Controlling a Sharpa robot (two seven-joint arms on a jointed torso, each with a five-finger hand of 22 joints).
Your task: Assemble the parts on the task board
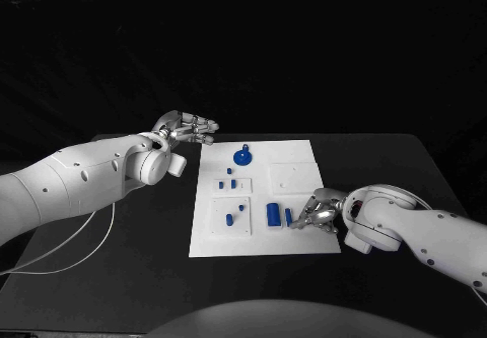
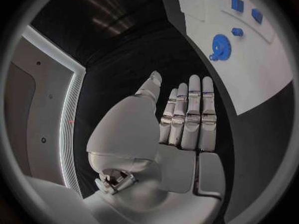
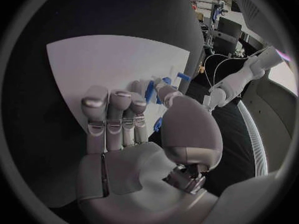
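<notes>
White task board (image 1: 294, 243) lies mid-table, long axis running away from robot. On it, just right of midline: blue cylinder (image 1: 273, 214), long axis along board's length, lying in recess. Just beside it, thin blue pin (image 1: 288, 215), same direction. Right hand (image 1: 316, 211) over board's right edge, fingertips at pin; contact looks like pinch, cannot tell for sure. Further up board: blue gear (image 1: 243, 155) with stem, small blue blocks (image 1: 226, 184). Left hand (image 1: 186, 129) off board's far left corner above black table (image 1: 122, 282), fingers straight, together, holding nothing.
</notes>
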